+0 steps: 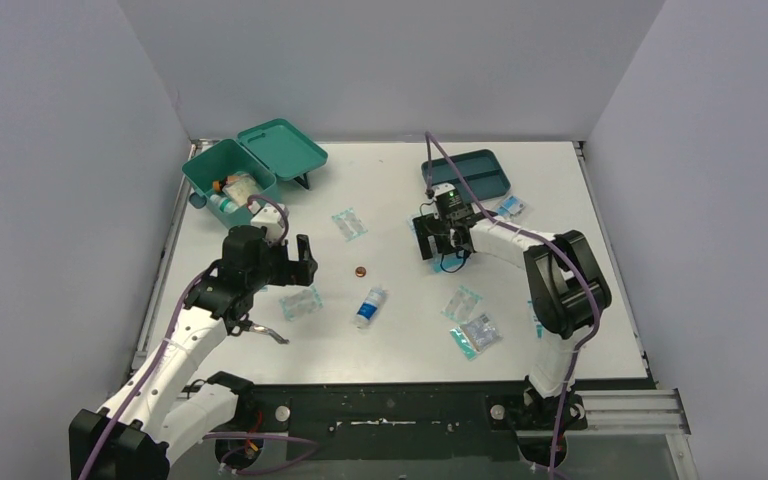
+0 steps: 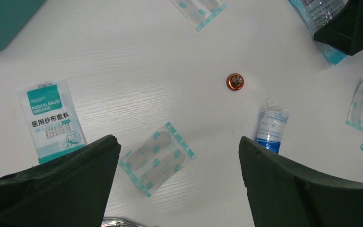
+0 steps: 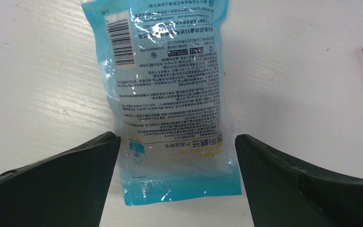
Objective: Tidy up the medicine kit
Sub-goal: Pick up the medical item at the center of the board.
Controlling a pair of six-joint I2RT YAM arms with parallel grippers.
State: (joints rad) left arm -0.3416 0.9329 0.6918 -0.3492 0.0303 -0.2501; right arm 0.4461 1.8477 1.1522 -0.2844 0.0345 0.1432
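Note:
The medicine kit (image 1: 228,170) stands open at the back left, its lid (image 1: 282,148) laid back and several items inside. My left gripper (image 1: 295,262) hovers open over the table. In its wrist view a plaster packet (image 2: 157,157) lies below the left gripper (image 2: 178,146), nearer the left finger and untouched. My right gripper (image 1: 442,243) is open in front of the dark tray (image 1: 467,172). A blue printed packet (image 3: 170,94) lies flat on the table, its near end between the fingers of the right gripper (image 3: 177,139), and neither finger presses on it.
A gauze packet (image 2: 52,119), a small orange cap (image 2: 235,81) and a blue-white roll (image 2: 271,128) lie around the left gripper. More packets (image 1: 462,302) (image 1: 480,332) (image 1: 349,224) are scattered mid-table. A metal tool (image 1: 265,331) lies by the left arm. Grey walls enclose the table.

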